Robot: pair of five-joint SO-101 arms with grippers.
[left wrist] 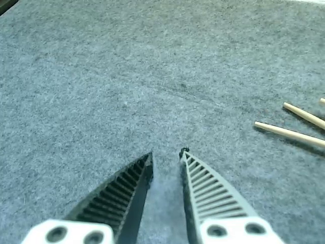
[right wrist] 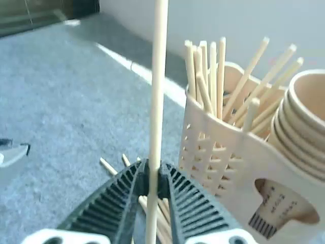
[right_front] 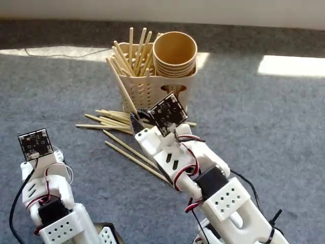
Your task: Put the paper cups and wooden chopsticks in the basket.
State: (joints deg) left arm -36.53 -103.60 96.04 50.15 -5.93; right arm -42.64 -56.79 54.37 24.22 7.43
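A cream slotted basket [right_front: 152, 89] stands at the back of the grey carpet, holding stacked paper cups [right_front: 175, 53] and several wooden chopsticks [right_front: 133, 56]. My right gripper [right_front: 136, 122] sits just in front of the basket, shut on one chopstick [right_front: 122, 84] that leans up along the basket's left side. In the right wrist view that chopstick [right wrist: 157, 91] stands upright between the fingers of the right gripper [right wrist: 153, 173], next to the basket [right wrist: 223, 157] and the cups [right wrist: 304, 112]. My left gripper [left wrist: 166, 153] hovers open over bare carpet, with nothing between its fingers.
Several loose chopsticks [right_front: 114, 121] lie fanned on the carpet in front of the basket, and two more [right_front: 134, 155] lie closer to the arms. Three chopstick ends [left wrist: 292, 131] show off to the side of the left gripper. The left arm [right_front: 40, 173] is at the near left.
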